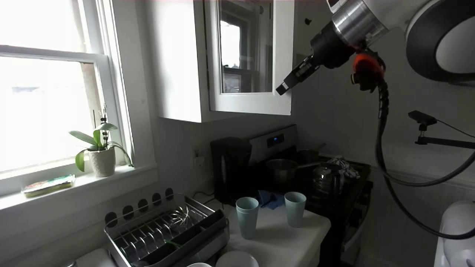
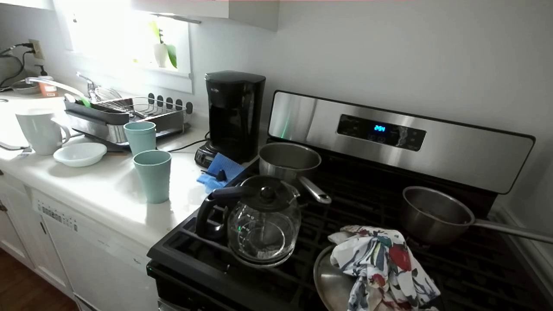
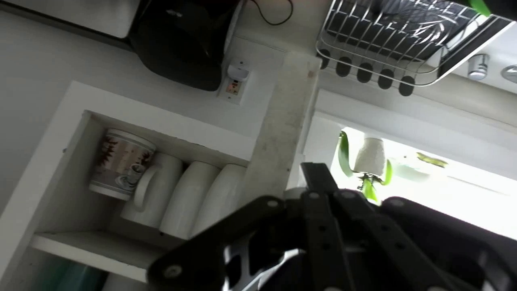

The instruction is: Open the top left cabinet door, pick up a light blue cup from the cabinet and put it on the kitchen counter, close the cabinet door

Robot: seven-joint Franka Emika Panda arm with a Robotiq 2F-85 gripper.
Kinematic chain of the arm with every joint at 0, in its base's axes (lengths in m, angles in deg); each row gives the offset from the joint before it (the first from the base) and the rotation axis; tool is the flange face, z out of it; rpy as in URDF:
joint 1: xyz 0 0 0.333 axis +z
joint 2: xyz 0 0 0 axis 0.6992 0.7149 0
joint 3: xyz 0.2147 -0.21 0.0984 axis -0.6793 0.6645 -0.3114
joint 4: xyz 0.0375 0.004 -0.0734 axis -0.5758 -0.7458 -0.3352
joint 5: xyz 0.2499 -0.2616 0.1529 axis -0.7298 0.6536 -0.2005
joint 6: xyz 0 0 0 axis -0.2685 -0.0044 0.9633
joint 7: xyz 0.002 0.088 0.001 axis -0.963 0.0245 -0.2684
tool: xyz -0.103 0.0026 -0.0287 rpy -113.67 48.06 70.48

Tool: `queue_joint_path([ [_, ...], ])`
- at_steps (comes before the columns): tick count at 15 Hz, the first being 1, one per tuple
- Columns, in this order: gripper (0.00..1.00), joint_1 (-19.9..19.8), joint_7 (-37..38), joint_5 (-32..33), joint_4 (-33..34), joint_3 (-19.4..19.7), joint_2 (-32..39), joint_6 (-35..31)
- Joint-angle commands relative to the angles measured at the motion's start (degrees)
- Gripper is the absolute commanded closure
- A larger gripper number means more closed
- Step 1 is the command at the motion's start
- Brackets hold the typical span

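Two blue cups (image 1: 295, 210) stood upright on the white tabletop (image 1: 276, 241), near each other but apart. The cup nearer the dish rack (image 2: 97, 126) had a second rim under its top; I could not tell if it was a stack. One white mug (image 2: 39, 134) and one white bowl (image 2: 81, 160) were on the tabletop too. The cabinet (image 1: 178, 74) had one glass door (image 1: 248, 52) showing, and it stood open. Inside the cabinet, the wrist view showed one picture mug (image 3: 121, 163) and three plain white cups (image 3: 192, 198). The end effector (image 1: 282, 88) had its fingers pinched together. In an exterior view it covered a bit of the door's edge; I could not tell if they touched. Two steel pots (image 2: 427, 224), one glass pot (image 2: 264, 233) and one flowery cloth (image 2: 382, 263) were on the stove (image 2: 466, 155). The glass pot blocked the bottom of one steel pot. One coffee maker (image 2: 235, 108) stood beside the stove, with a blue cloth (image 2: 227, 166) just in front. One plant (image 1: 98, 139) sat by the window (image 1: 41, 104). Blue numbers (image 2: 379, 128) on the stove looked like 2:54. Letters on the coffee maker were too small to read.
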Motion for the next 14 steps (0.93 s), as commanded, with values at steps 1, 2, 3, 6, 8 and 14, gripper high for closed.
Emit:
queue_joint_path([
  [1, 1.00, -3.0, 2.5, 4.0, -1.7, 1.1, -1.1, -1.5],
  [2, 1.00, -3.4, 2.5, 4.5, -2.3, 1.8, -1.3, -2.3],
  [3, 1.00, -3.9, 2.6, 4.9, -2.8, 2.5, -1.4, -3.1],
  [6, 1.00, -5.9, 2.9, 6.1, -4.3, 5.0, -1.3, -6.3],
  [8, 1.00, -7.1, 3.3, 5.8, -5.2, 6.9, -0.8, -9.9],
  [14, 1.00, -10.1, 1.5, 4.8, -5.4, 12.3, 3.5, -19.8],
])
